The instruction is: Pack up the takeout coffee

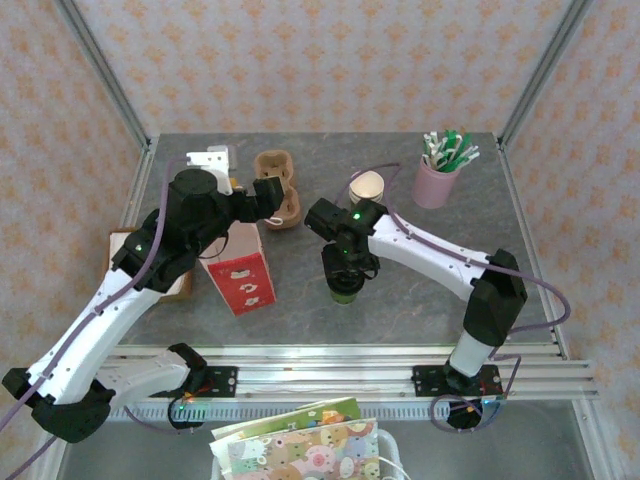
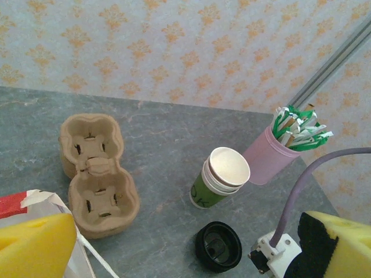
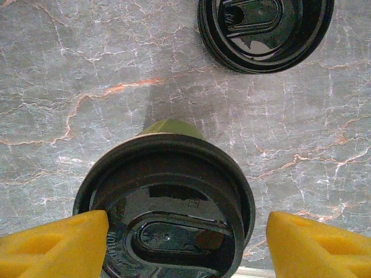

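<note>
Coffee cup [image 3: 168,202] with its lid sits low in the middle of your right wrist view. Your right gripper [image 3: 188,231] stands wide around it, not squeezing yet. Your left gripper [image 2: 188,231] is wide and empty. This looks like the grabbing step, so close softly, then lift.

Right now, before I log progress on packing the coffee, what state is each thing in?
takeout coffee: upright, lidded
loose lid: lying flat, on no cup
cup stack: upright, lidless
cup carrier: empty
paper bag: upright
left tool: open, empty
right tool: open, straddling the coffee's lid
</note>
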